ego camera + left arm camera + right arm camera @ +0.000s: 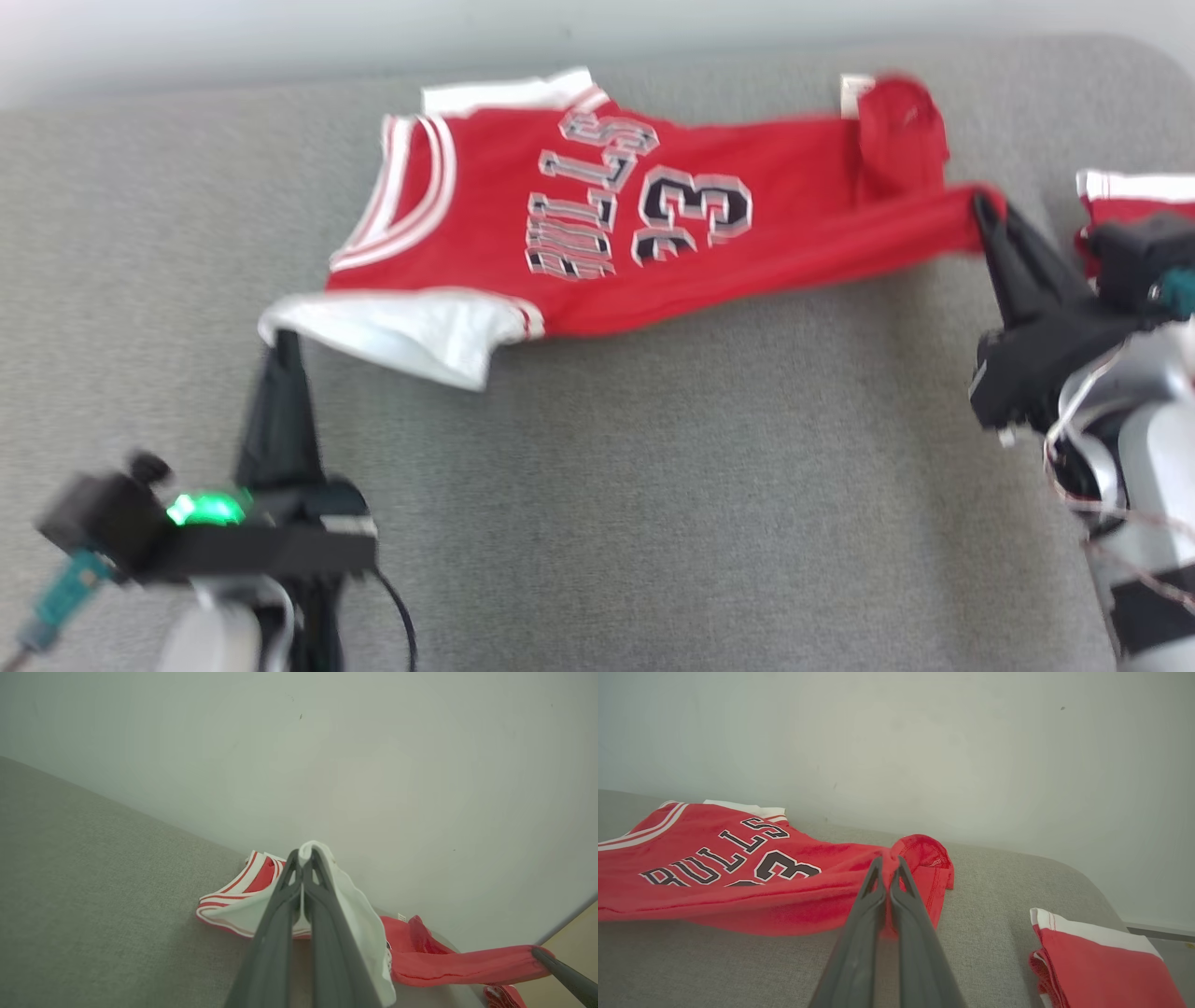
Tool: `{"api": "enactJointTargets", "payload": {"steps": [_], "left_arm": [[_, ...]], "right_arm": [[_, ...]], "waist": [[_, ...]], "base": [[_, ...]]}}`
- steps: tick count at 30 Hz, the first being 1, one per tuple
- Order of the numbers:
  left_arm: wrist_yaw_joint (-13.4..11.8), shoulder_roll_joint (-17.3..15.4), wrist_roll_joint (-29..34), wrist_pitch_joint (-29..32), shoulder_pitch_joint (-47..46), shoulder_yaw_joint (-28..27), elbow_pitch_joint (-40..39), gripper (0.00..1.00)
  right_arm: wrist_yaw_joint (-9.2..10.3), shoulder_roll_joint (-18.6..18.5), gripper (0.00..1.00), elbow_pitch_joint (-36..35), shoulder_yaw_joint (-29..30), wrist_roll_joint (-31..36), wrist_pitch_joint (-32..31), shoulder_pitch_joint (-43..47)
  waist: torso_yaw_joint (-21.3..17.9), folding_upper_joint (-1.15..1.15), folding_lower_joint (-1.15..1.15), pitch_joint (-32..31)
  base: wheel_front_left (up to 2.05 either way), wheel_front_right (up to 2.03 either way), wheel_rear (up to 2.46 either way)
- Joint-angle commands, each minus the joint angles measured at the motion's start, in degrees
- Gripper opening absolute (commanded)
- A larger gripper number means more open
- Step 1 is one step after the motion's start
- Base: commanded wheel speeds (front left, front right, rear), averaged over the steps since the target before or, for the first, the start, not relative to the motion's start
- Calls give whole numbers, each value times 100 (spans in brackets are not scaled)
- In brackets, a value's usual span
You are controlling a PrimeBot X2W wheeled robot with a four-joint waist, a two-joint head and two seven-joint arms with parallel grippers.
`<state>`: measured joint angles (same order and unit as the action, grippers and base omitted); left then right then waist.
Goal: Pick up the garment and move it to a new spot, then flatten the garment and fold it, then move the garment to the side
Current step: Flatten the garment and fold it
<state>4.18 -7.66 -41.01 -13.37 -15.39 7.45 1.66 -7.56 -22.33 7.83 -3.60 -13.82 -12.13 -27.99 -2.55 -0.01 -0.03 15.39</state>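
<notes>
Limp red jersey [485, 243] pulled long; coarse grey woven cushion [700, 485] beneath.

Garment [485, 196] spread on cushion [653, 467]; folded cloth [1134, 191] right of it, apart.

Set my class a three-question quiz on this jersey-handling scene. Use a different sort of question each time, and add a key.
1. True or false: the left end effector is shut on a white part of the red Bulls jersey.
2. Multiple choice: which number is printed on the jersey? A) 23 B) 33 C) 45
3. Fill in the blank: the right end effector pinches a red end of the jersey. Beside it, on the grey cushion, lies a second, ___ red-and-white garment.

Key: 1 true; 2 A; 3 folded.
</notes>
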Motion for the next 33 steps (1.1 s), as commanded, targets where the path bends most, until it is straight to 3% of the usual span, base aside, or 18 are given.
{"api": "enactJointTargets", "payload": {"steps": [1, 6, 10, 21, 33], "left_arm": [[-3, 41, 17, -9, 189, 37, 32, 0], [6, 140, -266, 186, 805, 200, 172, 0], [61, 214, -802, 695, 1284, 356, 308, 0], [77, -76, -2209, 2373, 2331, 466, 64, 0], [-226, -487, -3208, 3753, 3234, 611, -658, 0]], "right_arm": [[14, 68, 0, -41, 43, 55, -45, 197], [14, 336, 0, -93, 367, 179, -435, 816], [14, 669, 0, -52, 861, 365, -637, 1332], [14, 1721, 0, -221, 1971, 919, -660, 2322], [14, 1953, 0, -167, 2498, 1193, -737, 2772]], "waist": [[174, 1, 3, -255], [249, 1, 3, -458], [335, 1, 3, -635], [404, 1, 3, -920], [356, 1, 3, -1033]], "base": [[0, 0, 0], [0, 0, 0], [0, 0, 0], [0, 0, 0], [0, 0, 0]]}}
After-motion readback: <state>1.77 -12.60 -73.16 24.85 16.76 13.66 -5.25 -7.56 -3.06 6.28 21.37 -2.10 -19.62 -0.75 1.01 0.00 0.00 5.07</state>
